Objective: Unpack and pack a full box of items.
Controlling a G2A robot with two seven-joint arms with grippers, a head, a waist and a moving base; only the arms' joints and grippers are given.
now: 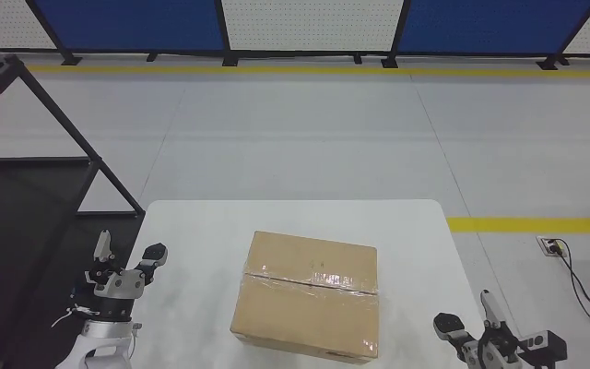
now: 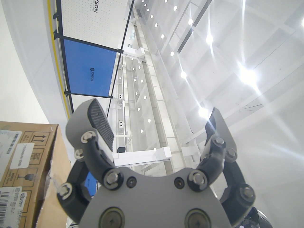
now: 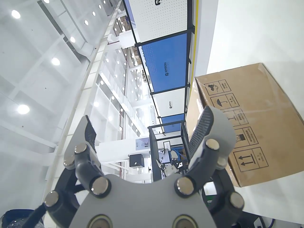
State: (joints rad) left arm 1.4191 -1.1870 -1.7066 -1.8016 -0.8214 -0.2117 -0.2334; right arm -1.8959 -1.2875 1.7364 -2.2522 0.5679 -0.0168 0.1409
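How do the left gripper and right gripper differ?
The left gripper sits off the box's left side, the right gripper off its right. The left gripper's side of the box bears white stickers; the right gripper's side only printed symbols. Both are open and empty.

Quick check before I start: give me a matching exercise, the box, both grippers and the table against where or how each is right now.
1 cardboard box
2 left gripper
3 right gripper
4 table

A open, at the table edge beside the black rack
B white, carrying the box
C taped shut, mid-table
D open, at the table edge away from the rack

Pairs: 1-C, 2-A, 3-D, 4-B.
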